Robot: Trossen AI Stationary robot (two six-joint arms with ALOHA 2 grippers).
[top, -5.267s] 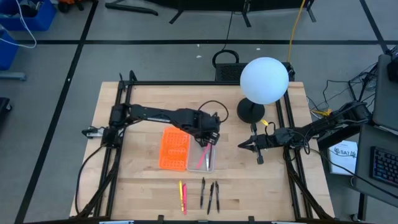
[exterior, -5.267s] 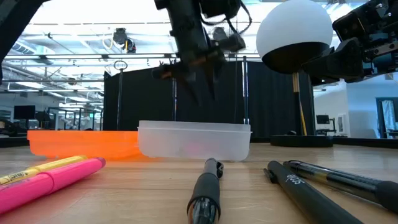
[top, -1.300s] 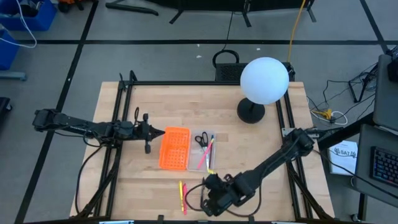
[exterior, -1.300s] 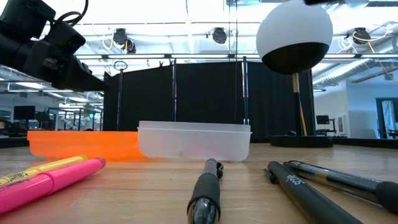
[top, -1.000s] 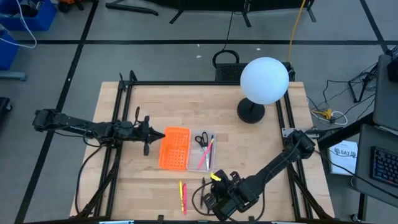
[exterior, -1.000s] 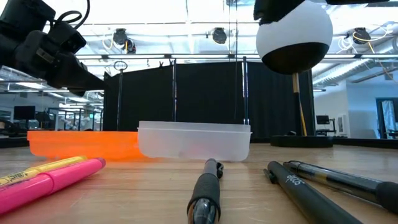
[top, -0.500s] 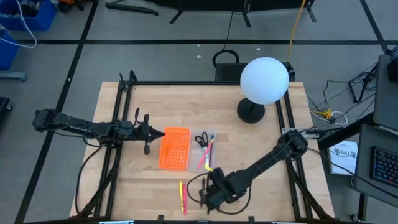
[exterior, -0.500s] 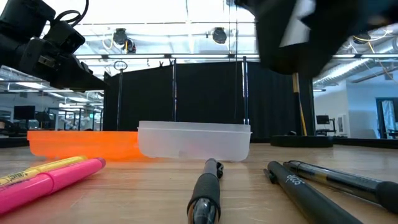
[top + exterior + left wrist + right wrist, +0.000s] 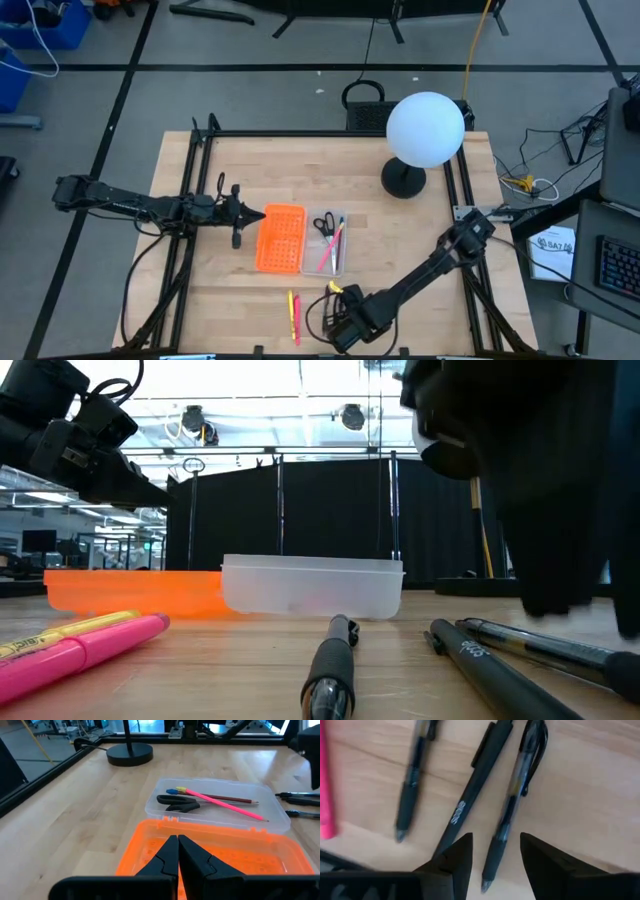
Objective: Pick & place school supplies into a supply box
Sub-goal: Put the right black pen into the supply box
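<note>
The supply box [image 9: 327, 243] is a clear tray beside the orange one. In it lie black-handled scissors [image 9: 179, 803], a pink pencil [image 9: 227, 804] and a dark pencil [image 9: 235, 798]. Near the table's front edge lie a pink and a yellow pen [image 9: 294, 315] and black pens [image 9: 475, 785]. My right gripper [image 9: 496, 855] hangs open low over the black pens, its fingers on either side of the clear-barrelled pen [image 9: 515, 800] without touching it. My left gripper [image 9: 178, 852] is shut, in the air just left of the orange tray.
An orange perforated tray [image 9: 280, 238] lies against the supply box's left side. A lamp with a white globe [image 9: 424, 128] stands on a black base [image 9: 403, 180] at the far right. Black frame rails [image 9: 190, 250] run along the table's left and right sides.
My right gripper has come down over the black pens near the front edge. In the low view it has dropped from the top of the picture to just above the right-hand pens. The pens have stayed where they were, and the left arm has moved out to the left.
</note>
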